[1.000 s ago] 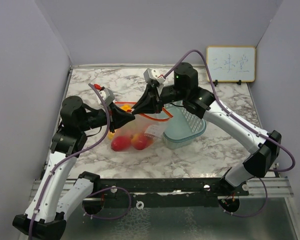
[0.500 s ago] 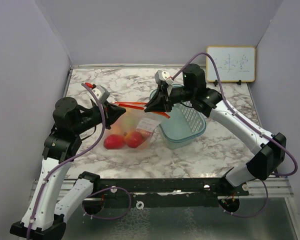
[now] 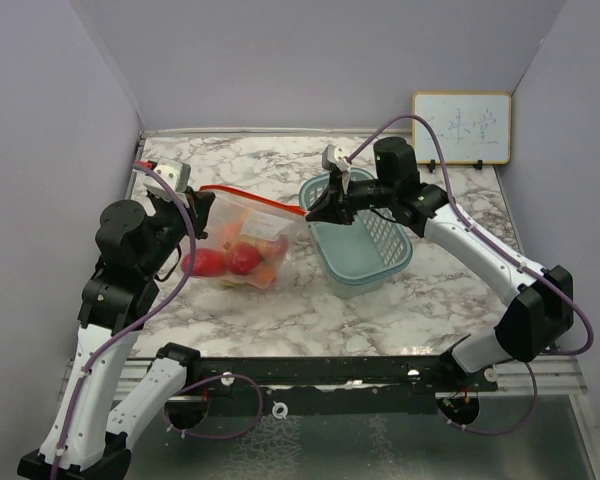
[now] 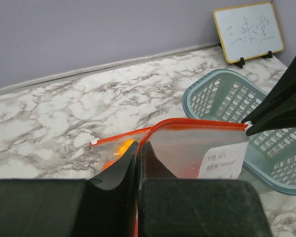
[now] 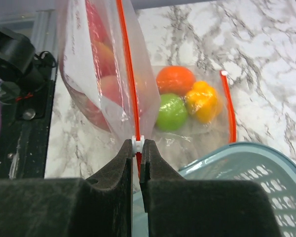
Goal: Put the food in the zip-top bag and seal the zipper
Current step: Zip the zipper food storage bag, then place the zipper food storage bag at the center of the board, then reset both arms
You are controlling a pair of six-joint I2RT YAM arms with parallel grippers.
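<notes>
A clear zip-top bag (image 3: 242, 232) hangs stretched between two robot grippers over the left-centre of a marble table (image 3: 430, 290). The food (image 3: 243, 258), red and orange toy fruits, sags in its lower part; the wrist view also shows an orange, a green and a yellow fruit behind clear plastic. The red-orange zipper (image 3: 255, 199) runs taut along the top edge. The left gripper (image 3: 194, 197) is clenched on the strip near its left end. The right gripper (image 3: 313, 212) is pinched tight on a small white slider (image 5: 138, 142) at the right end.

A teal mesh basket (image 3: 385, 250) stands just right of the bag, under the right gripper. Bare marble lies behind the bag up to the back wall, and in front of it toward the near rail. The left wall is close beside the left arm. A small whiteboard (image 3: 461, 127) leans at the back right corner.

Whether the bag's bottom touches the table cannot be told. A second length of red strip curves beside the fruit; how it joins is unclear
</notes>
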